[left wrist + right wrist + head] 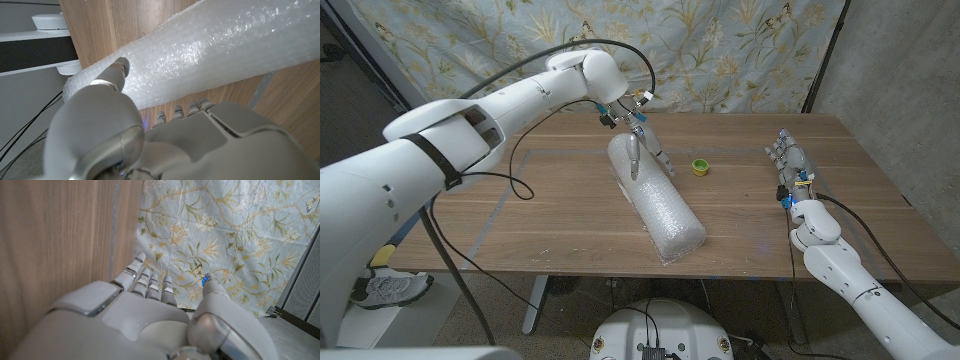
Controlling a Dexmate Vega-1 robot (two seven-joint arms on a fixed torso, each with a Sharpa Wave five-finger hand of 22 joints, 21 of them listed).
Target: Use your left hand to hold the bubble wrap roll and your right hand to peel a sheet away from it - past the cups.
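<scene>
The left hand (642, 148) hovered open at the far end of the long white cylindrical bubble wrap roll (655, 200), its thumb (118, 70) close to the wrap and its other fingers (190, 108) beside the roll. The right hand (791, 170) stood well apart from the roll, empty, fingers (147, 282) straight and close together, thumb apart. A small yellow-green cup (700, 167) sat between the hands, just beside the left one; its contents could not be told.

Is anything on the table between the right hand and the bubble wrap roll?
Yes, a small cup. The right hand waits apart from the bubble wrap roll, with the small yellow-green cup on the table between them.
</scene>
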